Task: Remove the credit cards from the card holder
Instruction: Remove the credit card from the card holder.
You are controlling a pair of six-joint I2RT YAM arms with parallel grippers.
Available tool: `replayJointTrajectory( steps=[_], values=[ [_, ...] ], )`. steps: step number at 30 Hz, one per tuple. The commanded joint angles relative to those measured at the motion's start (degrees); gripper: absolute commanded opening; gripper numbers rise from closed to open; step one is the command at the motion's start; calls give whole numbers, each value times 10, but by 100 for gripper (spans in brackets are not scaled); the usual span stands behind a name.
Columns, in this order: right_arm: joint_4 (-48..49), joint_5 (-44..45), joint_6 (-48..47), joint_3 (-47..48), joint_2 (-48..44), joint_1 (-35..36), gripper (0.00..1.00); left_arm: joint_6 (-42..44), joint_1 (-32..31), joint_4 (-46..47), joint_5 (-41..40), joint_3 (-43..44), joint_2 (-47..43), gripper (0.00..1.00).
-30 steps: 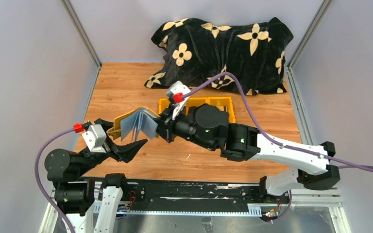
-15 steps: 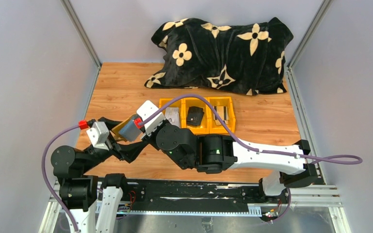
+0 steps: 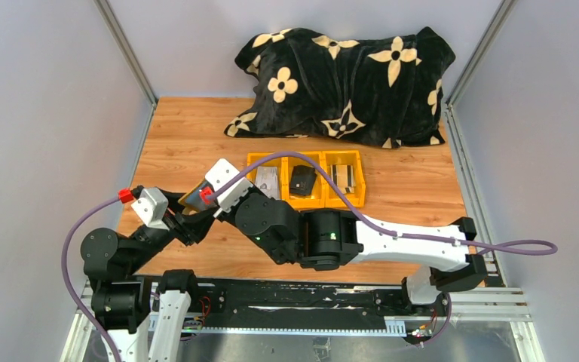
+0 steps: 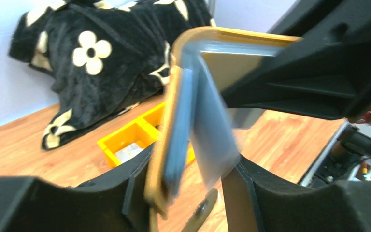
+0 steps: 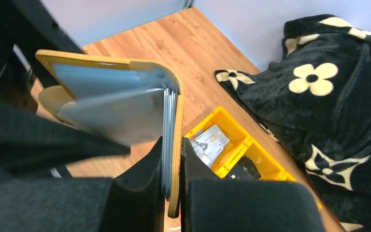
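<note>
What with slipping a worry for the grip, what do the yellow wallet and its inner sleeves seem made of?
The wallet looks like leather or an imitation: matte mustard skin, thick edge, soft rounded bend at the spine. The sleeves look like thin grey see-through plastic, smooth with a faint sheen, fanning out as separate leaves.

No writing is legible anywhere. A card [image 5: 211,143] in the yellow bin [image 5: 221,114], at three o'clock of the card holder [image 5: 176,159], carries print too small to read.
</note>
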Motion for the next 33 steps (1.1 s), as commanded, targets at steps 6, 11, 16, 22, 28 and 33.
replayJointTrajectory(
  steps=[6, 11, 16, 22, 28, 33],
  values=[
    [53, -128, 38, -132, -142, -20, 0, 35, -2, -41, -131, 29, -6, 40],
    [95, -261, 82, -199, -202, -61, 0, 1, -3, -15, 5, 31, -5, 36],
    [141, -415, 126, -263, -251, -117, 0, -72, -2, 30, 118, 29, 0, 38],
    [232, -597, 200, -334, -299, -188, 0, -102, -2, 47, 122, 43, 5, 36],
    [289, -667, 245, -358, -302, -211, 0, -181, -2, 118, 79, 41, 8, 35],
    [320, -695, 269, -377, -307, -226, 0, -204, -2, 127, 31, 49, 10, 29]
  ],
)
